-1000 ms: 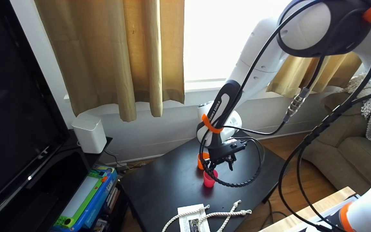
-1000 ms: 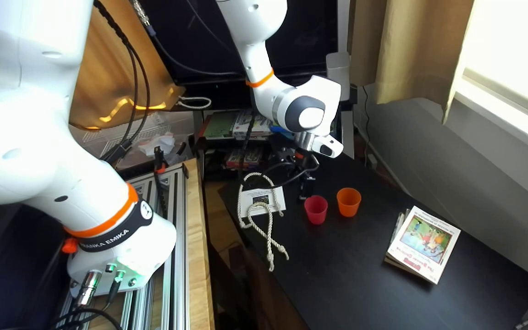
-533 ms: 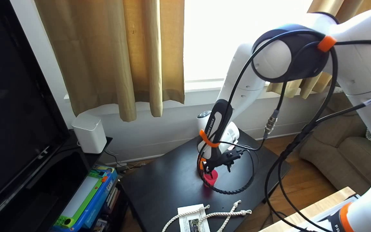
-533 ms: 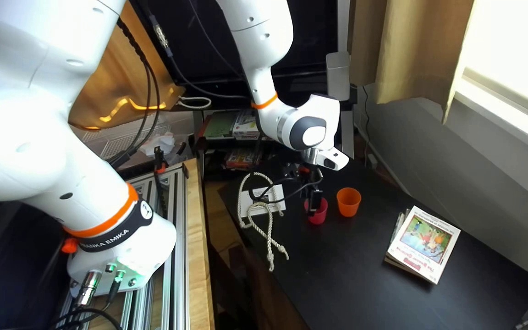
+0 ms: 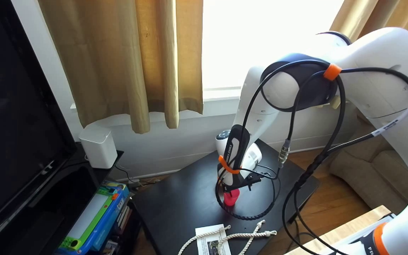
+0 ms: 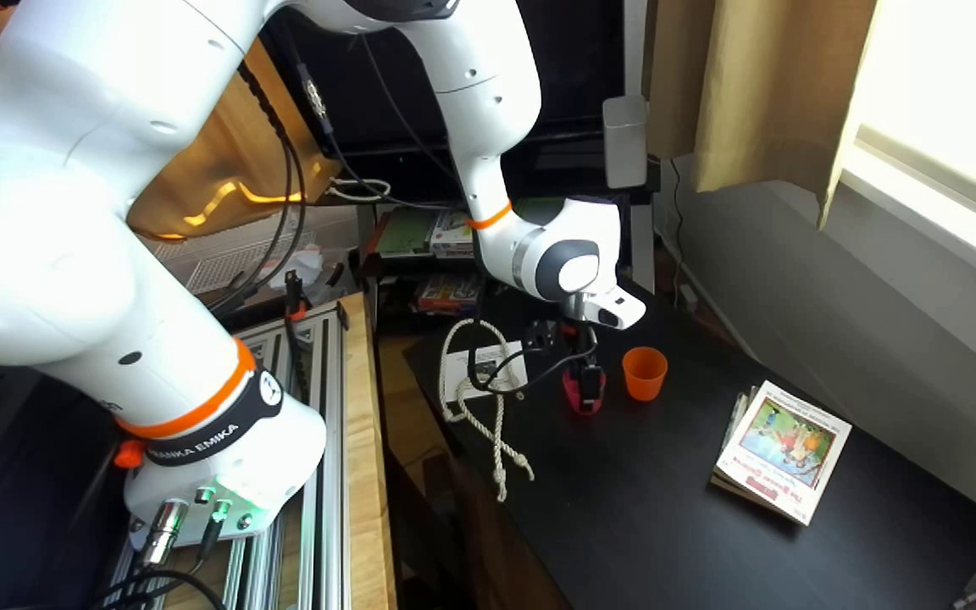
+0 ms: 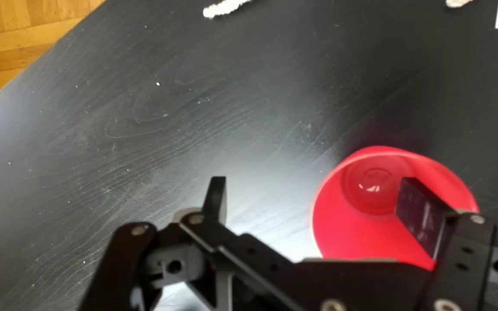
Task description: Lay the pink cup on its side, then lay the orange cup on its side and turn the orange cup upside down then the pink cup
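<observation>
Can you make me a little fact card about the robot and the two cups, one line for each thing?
First cup: pink cup, standing upright
Second cup: orange cup, upright beside it, not touching it
Where: on a black table
Robot: the gripper is open, one finger over or inside the pink cup's mouth, the other outside
Holding: nothing
Also there: a white rope and a small pile of books
Still to do: everything, as neither cup is on its side or upside down
</observation>
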Available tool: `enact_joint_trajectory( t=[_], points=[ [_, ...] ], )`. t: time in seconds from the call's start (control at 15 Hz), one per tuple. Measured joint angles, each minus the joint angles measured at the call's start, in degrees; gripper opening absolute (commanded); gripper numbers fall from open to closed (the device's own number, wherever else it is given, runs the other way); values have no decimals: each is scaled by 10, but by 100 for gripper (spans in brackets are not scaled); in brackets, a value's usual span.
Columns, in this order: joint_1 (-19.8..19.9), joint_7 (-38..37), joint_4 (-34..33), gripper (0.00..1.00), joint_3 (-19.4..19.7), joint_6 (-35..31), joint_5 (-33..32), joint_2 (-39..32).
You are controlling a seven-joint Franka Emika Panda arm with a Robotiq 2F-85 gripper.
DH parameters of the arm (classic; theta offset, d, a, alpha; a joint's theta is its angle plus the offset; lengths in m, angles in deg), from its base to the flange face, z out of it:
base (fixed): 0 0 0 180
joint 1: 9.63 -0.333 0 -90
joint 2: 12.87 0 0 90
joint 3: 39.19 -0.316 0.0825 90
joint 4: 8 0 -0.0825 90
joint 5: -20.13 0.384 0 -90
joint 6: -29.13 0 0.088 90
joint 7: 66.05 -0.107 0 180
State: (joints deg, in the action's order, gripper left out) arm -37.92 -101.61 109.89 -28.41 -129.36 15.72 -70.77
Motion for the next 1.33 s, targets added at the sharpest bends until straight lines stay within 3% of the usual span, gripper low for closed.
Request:
enact_joint_trajectory(
  t=[0.2,0.47,0.6,0.73,0.87,0.93,1.07,1.33],
  points=[
    [-6,-15,-7,65,8,-1,2,-12],
    [-12,-30,-13,34,14,-1,3,-18],
    [-13,-37,-15,31,14,-3,3,-19],
    [-13,-39,-15,19,14,-12,5,-20],
    [-13,-40,-15,24,14,-22,8,-22],
    [-13,-41,-15,10,14,-25,11,-23],
    [-13,-46,-15,0,14,-27,19,-24],
    [-22,-63,-11,1,22,-24,29,-15]
  ],
)
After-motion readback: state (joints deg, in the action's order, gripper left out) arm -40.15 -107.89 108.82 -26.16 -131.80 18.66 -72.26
